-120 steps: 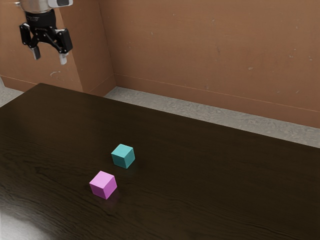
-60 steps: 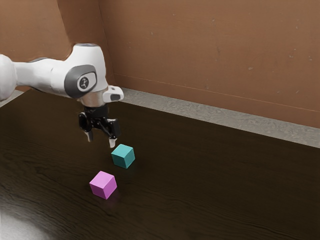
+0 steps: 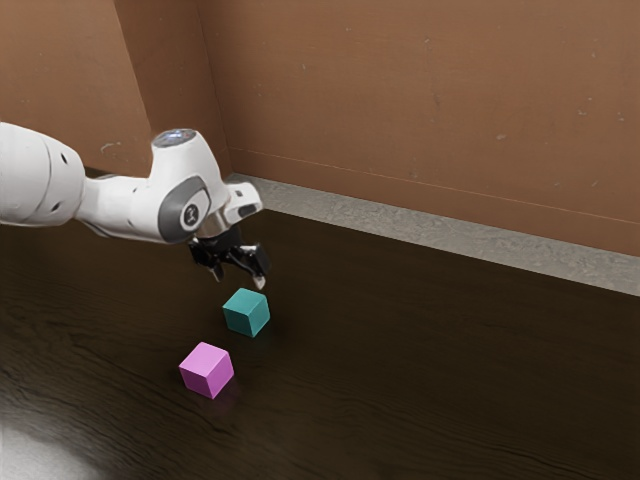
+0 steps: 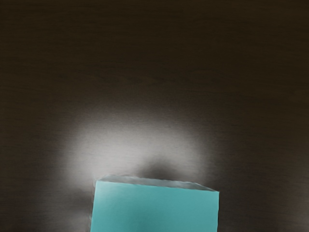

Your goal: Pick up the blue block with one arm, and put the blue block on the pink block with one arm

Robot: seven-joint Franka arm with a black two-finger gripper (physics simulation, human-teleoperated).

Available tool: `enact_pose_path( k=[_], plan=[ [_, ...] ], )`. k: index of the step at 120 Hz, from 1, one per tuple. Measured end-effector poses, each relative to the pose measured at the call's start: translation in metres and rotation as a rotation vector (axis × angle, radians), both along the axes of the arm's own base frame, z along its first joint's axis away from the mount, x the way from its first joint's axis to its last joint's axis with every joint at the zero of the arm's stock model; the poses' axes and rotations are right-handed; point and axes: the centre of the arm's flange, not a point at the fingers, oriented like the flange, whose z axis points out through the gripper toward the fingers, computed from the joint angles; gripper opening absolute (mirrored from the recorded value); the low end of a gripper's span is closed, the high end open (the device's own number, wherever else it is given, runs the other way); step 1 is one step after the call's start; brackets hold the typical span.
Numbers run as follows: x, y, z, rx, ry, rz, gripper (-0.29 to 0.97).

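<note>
The blue block (image 3: 246, 311), teal in colour, rests on the dark wooden table (image 3: 430, 360) near its middle. The pink block (image 3: 206, 369) lies a short way in front of it, toward the exterior view's left, apart from it. My gripper (image 3: 239, 274) hangs just above and slightly behind the blue block, open, with nothing between its fingers. In the wrist view the blue block (image 4: 154, 205) sits close under my hand, its top face and near edges showing against the table.
A brown wall (image 3: 430, 100) runs behind the table, with a strip of grey floor (image 3: 450, 235) between them. My white arm (image 3: 90, 200) reaches in from the exterior view's left above the table's back part.
My arm has come down from high at the upper left, then shifted right and lower, and the gripper now hangs just above the blue block. Neither block has moved.
</note>
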Motion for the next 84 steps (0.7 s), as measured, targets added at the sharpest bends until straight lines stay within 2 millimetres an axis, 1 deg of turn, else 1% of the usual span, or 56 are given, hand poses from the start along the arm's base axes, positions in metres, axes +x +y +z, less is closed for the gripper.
enact_pose_path(
  k=[22, 45, 84],
  plan=[
    [0.004, 0.001, -0.021, -0.012, 0.049, -0.012, 0.67],
    [0.007, 0.000, -0.032, -0.032, 0.098, -0.019, 0.67],
    [0.007, -0.001, -0.059, -0.051, 0.154, -0.027, 0.66]
  ],
)
